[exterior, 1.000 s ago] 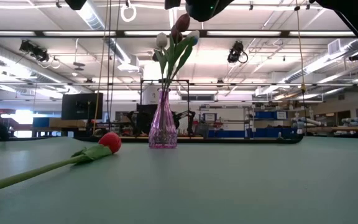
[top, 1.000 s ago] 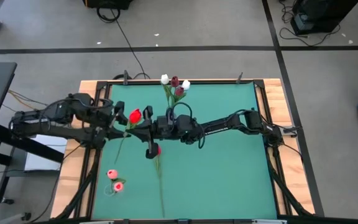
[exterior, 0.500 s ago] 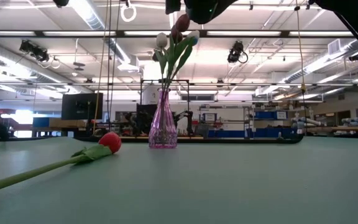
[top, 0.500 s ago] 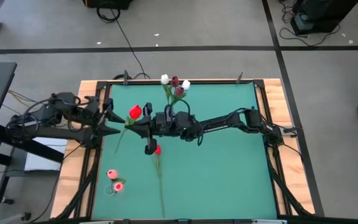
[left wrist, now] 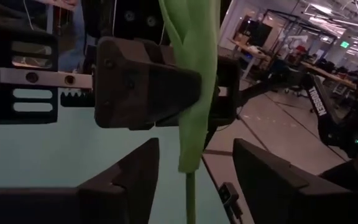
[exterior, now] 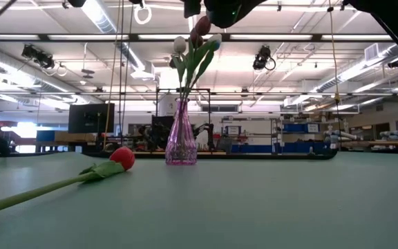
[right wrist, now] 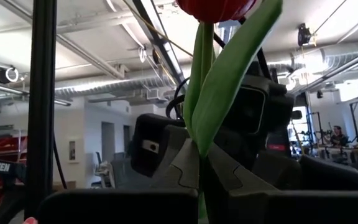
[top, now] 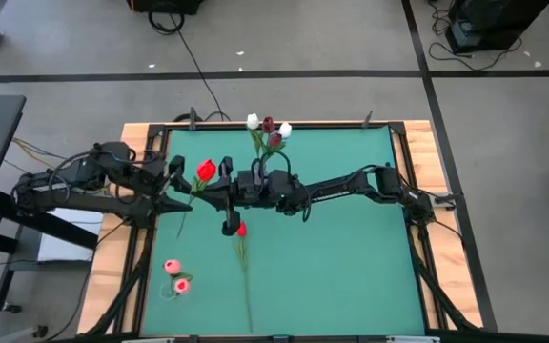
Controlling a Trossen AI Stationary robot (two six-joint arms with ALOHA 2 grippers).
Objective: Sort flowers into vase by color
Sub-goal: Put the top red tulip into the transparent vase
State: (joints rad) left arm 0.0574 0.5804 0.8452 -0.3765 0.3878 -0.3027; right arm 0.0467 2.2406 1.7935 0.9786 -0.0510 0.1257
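Above the desk's (top: 351, 257) left part, the right hand (top: 201, 191) pinches a red tulip (top: 206, 171) by its stem while the left hand (top: 167, 179), fingers spread, backs it. Swinging toward the vase (exterior: 181, 142), the long stem could snag those fingers or the blooms there.

Green-topped table (top: 351, 257) w/ wood edge fills frame centre. Pink glass vase (exterior: 181, 142) stands at top-centre, by the far edge. Red tulip (top: 242, 231) lies just below centre, stem running twd bottom edge. Two pink tulips (top: 175, 276) lie at lower left, heads close together.
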